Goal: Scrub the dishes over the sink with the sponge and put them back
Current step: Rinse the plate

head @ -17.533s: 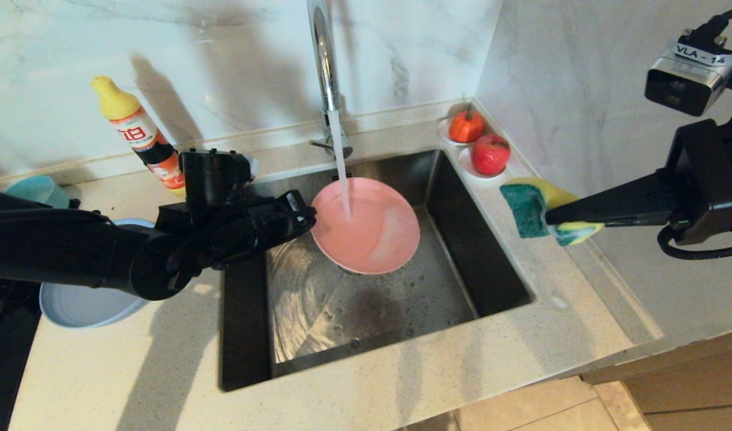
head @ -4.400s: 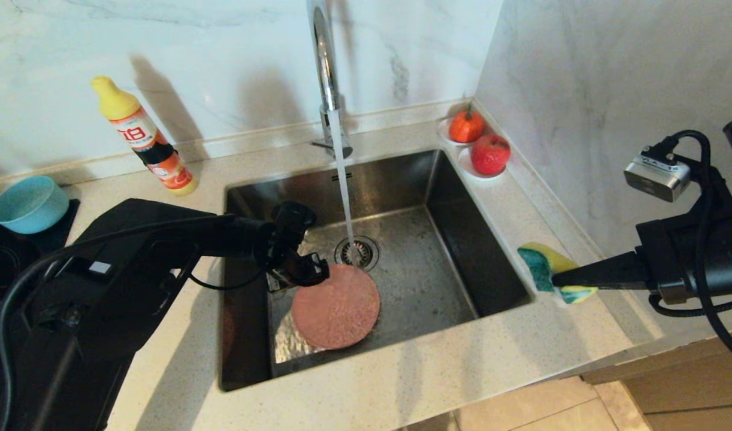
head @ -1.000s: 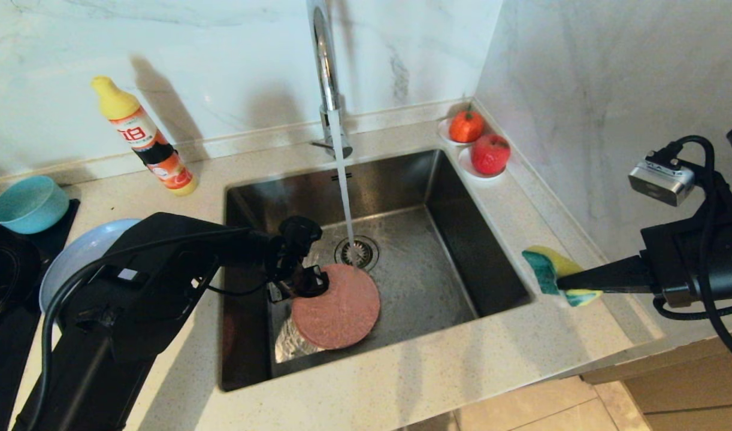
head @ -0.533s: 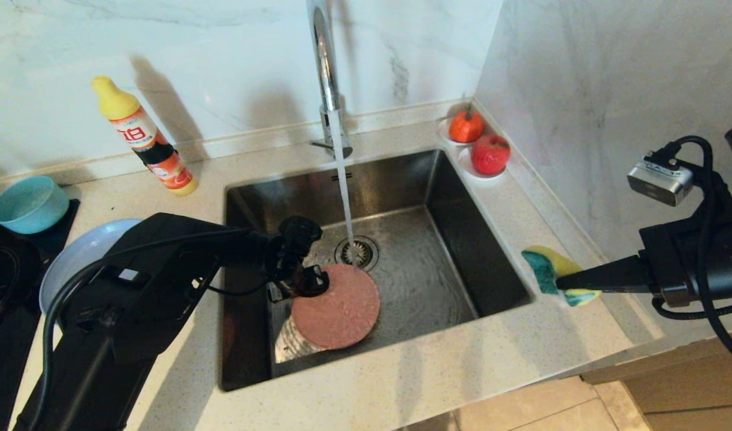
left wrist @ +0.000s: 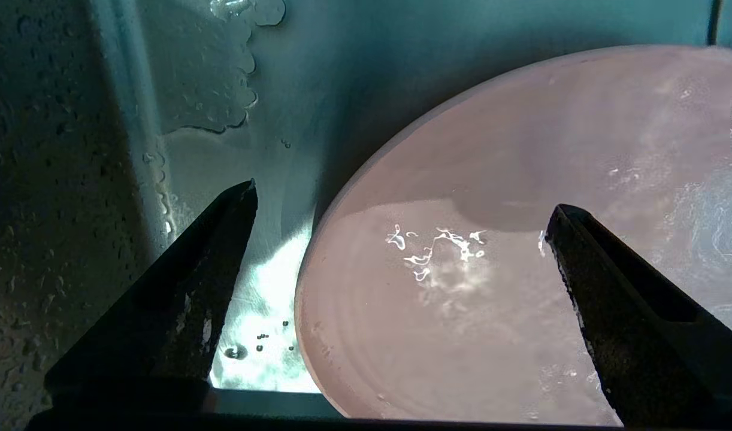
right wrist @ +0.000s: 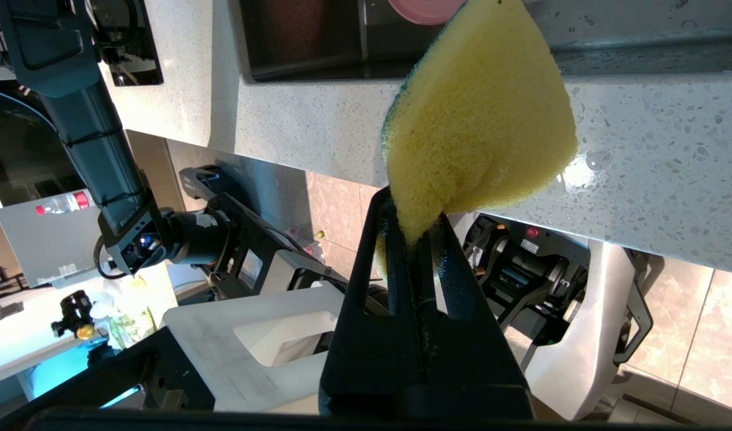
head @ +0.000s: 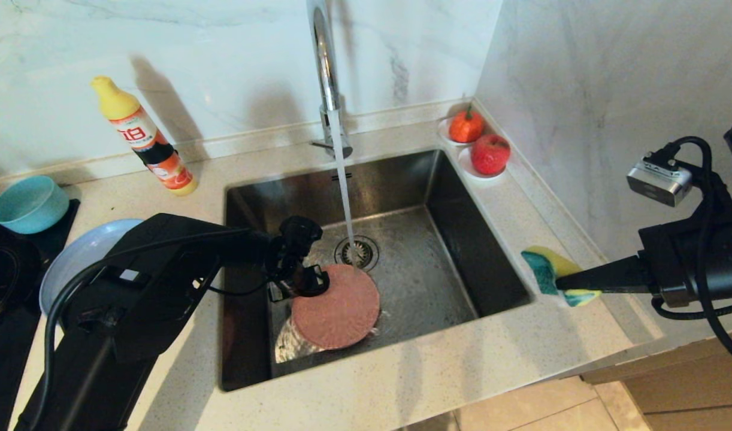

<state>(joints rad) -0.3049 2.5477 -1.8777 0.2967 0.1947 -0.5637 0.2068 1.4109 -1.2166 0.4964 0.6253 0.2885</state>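
Observation:
The pink plate [head: 336, 314] [left wrist: 462, 269] lies flat on the floor of the sink [head: 378, 179], holding water. My left gripper [head: 303, 281] [left wrist: 402, 206] is down in the sink over the plate's left rim, open. One finger is outside the rim and the other over the plate, neither gripping it. My right gripper [head: 554, 281] [right wrist: 417, 209] hangs over the counter right of the sink, shut on the yellow-green sponge [head: 543, 266] [right wrist: 480, 114]. The teal bowl [head: 29, 203] and the pale plate [head: 81, 254] sit on the counter at the left.
The tap [head: 324, 66] runs a stream of water into the drain [head: 357, 251] beside the plate. A detergent bottle [head: 144, 140] stands at the back left. Two saucers with red fruit [head: 480, 143] sit in the back right corner by the wall.
The pink plate, earlier held under the tap by my left gripper, now lies on the sink floor, let go. My right arm has sunk with the sponge. Over the last second nothing moves.

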